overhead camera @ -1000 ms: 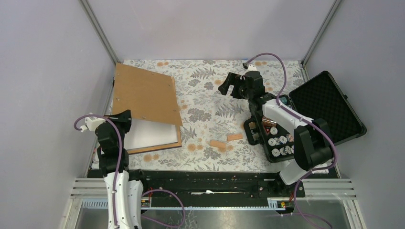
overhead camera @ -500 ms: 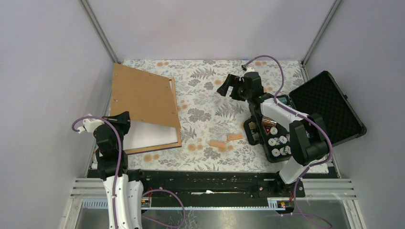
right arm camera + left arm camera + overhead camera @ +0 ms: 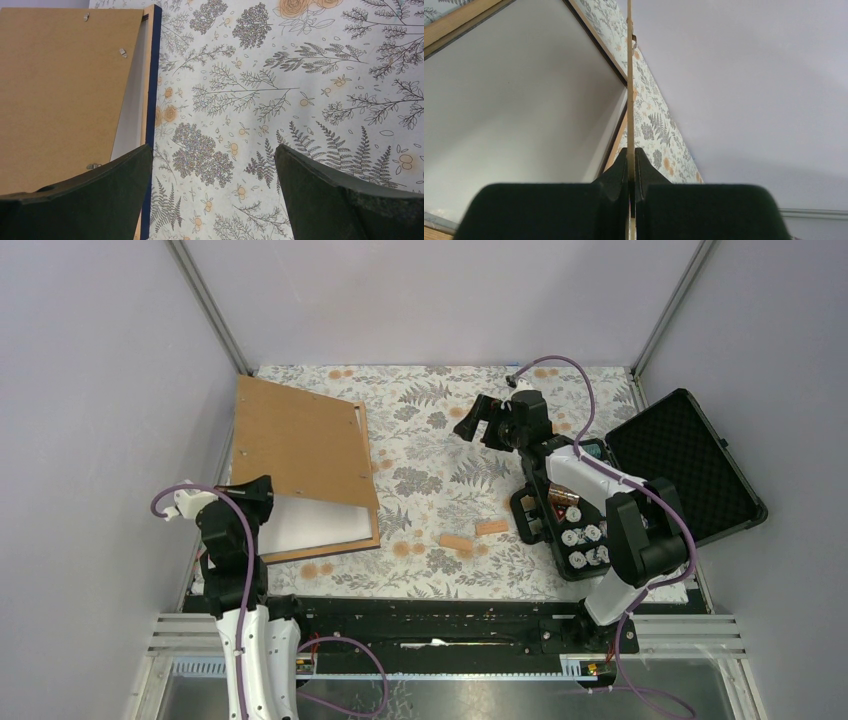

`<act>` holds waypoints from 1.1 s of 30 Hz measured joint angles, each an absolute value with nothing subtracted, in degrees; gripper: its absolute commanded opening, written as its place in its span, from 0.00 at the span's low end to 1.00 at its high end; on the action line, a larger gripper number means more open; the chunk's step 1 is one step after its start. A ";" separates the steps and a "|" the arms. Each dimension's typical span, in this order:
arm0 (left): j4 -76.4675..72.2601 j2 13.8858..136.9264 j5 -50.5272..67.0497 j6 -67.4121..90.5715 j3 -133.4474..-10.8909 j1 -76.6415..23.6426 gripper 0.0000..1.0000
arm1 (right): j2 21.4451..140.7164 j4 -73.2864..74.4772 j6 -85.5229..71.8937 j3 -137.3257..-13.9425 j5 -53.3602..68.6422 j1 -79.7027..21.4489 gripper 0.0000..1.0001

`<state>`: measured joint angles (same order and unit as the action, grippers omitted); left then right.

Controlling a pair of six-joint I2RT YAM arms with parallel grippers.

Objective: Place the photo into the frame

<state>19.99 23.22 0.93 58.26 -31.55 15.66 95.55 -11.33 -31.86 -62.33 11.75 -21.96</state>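
Observation:
The frame (image 3: 330, 548) lies flat at the table's left, with a light wood rim and a navy outer edge (image 3: 152, 75). A white surface (image 3: 310, 520) fills its opening. The photo's beach print shows in no view. The plain brown backing board (image 3: 300, 440) slants up over the frame. My left gripper (image 3: 262, 485) is shut on the board's near-left edge. In the left wrist view the thin board edge (image 3: 629, 75) runs between the fingers of that gripper (image 3: 631, 150). My right gripper (image 3: 470, 425) is open and empty over the tablecloth, right of the frame (image 3: 212, 146).
An open black case (image 3: 690, 460) stands at the right, its tray holding several small round items (image 3: 585, 535). Two orange strips (image 3: 458, 540) lie on the floral cloth near the front middle. Grey walls close in the table on the left, back and right.
My left gripper has shifted slightly left with the backing board still in it. My right gripper has moved a little left, still open.

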 measured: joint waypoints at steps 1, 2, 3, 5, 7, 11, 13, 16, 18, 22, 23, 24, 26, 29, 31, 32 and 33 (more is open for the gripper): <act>20.23 23.22 0.93 58.28 -31.59 15.66 0.00 | 95.55 -11.40 -31.88 -62.33 11.77 -21.93 1.00; 20.60 23.24 0.93 58.28 -31.75 15.66 0.00 | 95.55 -11.49 -31.92 -62.33 11.79 -21.93 1.00; 20.91 23.24 0.95 58.28 -31.92 15.66 0.00 | 95.55 -11.53 -31.97 -62.33 11.84 -21.93 1.00; 20.91 23.22 1.02 58.28 -31.94 15.66 0.00 | 95.55 -11.55 -32.01 -62.33 12.16 -21.91 1.00; 20.93 23.24 1.02 58.33 -31.94 15.66 0.00 | 95.55 -11.55 -32.01 -62.33 12.40 -21.85 1.00; 21.32 23.24 1.02 58.46 -32.18 15.66 0.00 | 95.55 -11.66 -32.05 -62.33 13.06 -21.67 1.00; 22.09 23.22 1.02 58.48 -32.75 15.66 0.00 | 95.55 -11.88 -32.08 -62.33 13.15 -21.63 1.00; 23.57 23.22 0.99 58.46 -34.00 15.66 0.00 | 95.55 -12.32 -32.29 -62.33 13.21 -21.58 1.00; 24.34 23.24 1.06 58.24 -34.92 15.66 0.00 | 95.55 -12.45 -32.45 -62.33 13.21 -21.58 1.00; 25.56 23.24 1.06 58.00 -35.46 15.66 0.00 | 95.55 -12.71 -32.58 -62.33 13.23 -21.56 1.00; 25.69 23.27 1.08 58.06 -35.46 15.66 0.00 | 95.57 -12.73 -32.64 -62.33 13.23 -21.56 1.00; 25.76 23.33 1.08 58.06 -35.46 15.66 0.00 | 95.57 -12.75 -32.69 -62.33 13.23 -21.56 1.00; 25.80 23.38 1.15 58.19 -35.42 15.66 0.00 | 95.57 -12.75 -32.77 -62.33 13.23 -21.50 1.00; 25.12 23.35 1.17 58.50 -34.81 15.66 0.00 | 95.61 -12.75 -32.88 -62.33 13.26 -21.34 1.00; 24.01 23.35 1.26 58.87 -33.52 15.66 0.00 | 95.66 -12.73 -32.88 -62.33 13.26 -21.26 1.00; 23.46 23.35 1.28 59.16 -32.71 15.66 0.00 | 95.68 -12.75 -32.88 -62.33 13.26 -21.23 1.00; 23.07 23.38 1.28 59.55 -32.08 15.68 0.00 | 95.68 -12.75 -32.88 -62.33 13.28 -21.21 1.00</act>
<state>23.07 23.38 1.28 59.55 -32.08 15.68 95.68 -12.75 -32.88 -62.33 13.28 -21.21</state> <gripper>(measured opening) 0.019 0.994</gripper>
